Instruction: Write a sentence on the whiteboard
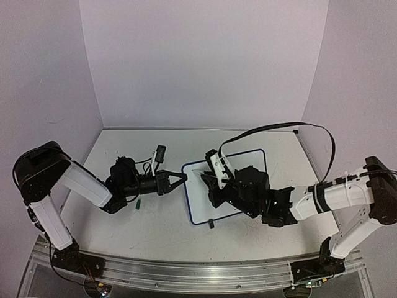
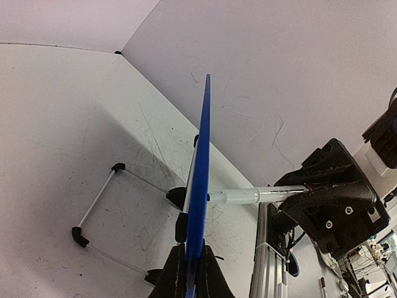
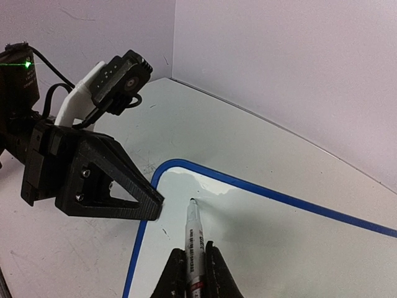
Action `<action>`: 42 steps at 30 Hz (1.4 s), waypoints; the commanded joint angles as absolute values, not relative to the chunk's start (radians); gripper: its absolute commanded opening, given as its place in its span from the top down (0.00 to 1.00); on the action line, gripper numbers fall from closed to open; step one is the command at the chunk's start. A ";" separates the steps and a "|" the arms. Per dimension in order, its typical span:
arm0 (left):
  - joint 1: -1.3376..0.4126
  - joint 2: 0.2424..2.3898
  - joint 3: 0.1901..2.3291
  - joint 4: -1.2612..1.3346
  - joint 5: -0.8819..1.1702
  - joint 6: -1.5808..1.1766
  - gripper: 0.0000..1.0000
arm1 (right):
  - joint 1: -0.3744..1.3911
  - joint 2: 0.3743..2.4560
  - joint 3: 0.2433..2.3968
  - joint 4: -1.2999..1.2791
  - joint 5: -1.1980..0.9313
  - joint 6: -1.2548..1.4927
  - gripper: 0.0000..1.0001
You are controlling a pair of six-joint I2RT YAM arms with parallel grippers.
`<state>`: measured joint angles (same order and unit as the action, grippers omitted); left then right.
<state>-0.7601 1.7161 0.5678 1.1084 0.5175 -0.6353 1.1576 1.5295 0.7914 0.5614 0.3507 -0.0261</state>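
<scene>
Green cap [image 1: 139, 203] lies beside left gripper [image 1: 181, 179], clamped on whiteboard [image 1: 196, 200] rim; right gripper [image 3: 195, 264] pinches marker [image 3: 193, 230], print unreadable.

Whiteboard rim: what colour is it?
Blue. The rim of the whiteboard shows best in the right wrist view, beside the marker tip.

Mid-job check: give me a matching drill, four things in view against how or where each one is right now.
Things:
1 left pincer
2 right pincer
3 whiteboard
4 marker

States:
a white with a blue rim
b shut on the marker
c tip near the board's rounded corner
d shut on the whiteboard's edge

Pairs: 1-d; 2-b; 3-a; 4-c
</scene>
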 commanded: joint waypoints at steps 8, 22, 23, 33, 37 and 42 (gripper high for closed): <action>-0.773 1.707 0.581 1.135 0.553 -0.660 1.00 | 1.164 1.562 0.836 0.589 0.367 -0.018 1.00; -0.773 1.697 0.569 1.134 0.544 -0.656 1.00 | 1.164 1.577 0.836 0.573 0.329 -0.008 1.00; -0.773 1.697 0.568 1.134 0.544 -0.654 1.00 | 1.164 1.577 0.835 0.572 0.328 -0.008 1.00; -0.772 1.695 0.566 1.135 0.541 -0.653 1.00 | 1.164 1.585 0.826 0.562 0.317 0.027 1.00; -0.772 1.694 0.564 1.135 0.541 -0.651 1.00 | 1.164 1.584 0.821 0.556 0.320 0.031 1.00; -0.772 1.691 0.561 1.134 0.538 -0.650 1.00 | 1.164 1.577 0.809 0.551 0.326 0.038 1.00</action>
<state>-0.7601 1.7161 0.5674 1.1032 0.5102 -0.6338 1.1641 1.5688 0.8078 0.5745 0.3141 0.0191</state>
